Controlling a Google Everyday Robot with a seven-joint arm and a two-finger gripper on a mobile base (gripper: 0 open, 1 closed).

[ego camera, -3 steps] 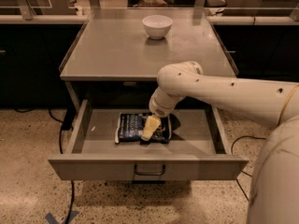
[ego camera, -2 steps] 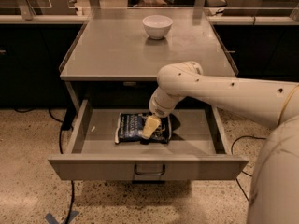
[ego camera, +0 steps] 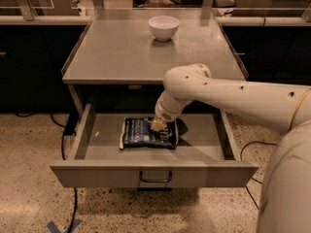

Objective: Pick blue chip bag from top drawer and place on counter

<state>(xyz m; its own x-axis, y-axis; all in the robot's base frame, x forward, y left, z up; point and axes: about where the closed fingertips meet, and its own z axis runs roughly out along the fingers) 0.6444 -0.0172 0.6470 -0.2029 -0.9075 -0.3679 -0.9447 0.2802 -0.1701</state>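
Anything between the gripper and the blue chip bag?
Nothing. In the camera view the gripper is down in the top drawer, right at the blue chip bag's far edge, with no other item between them.

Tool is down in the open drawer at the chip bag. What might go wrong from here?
The tool sits near the back edge of the chip bag, off its middle, so the bag may slip when lifted. The counter overhangs the back of the drawer, just behind the arm; a straight lift might strike it. A bowl stands at the counter's far side; place short of it.
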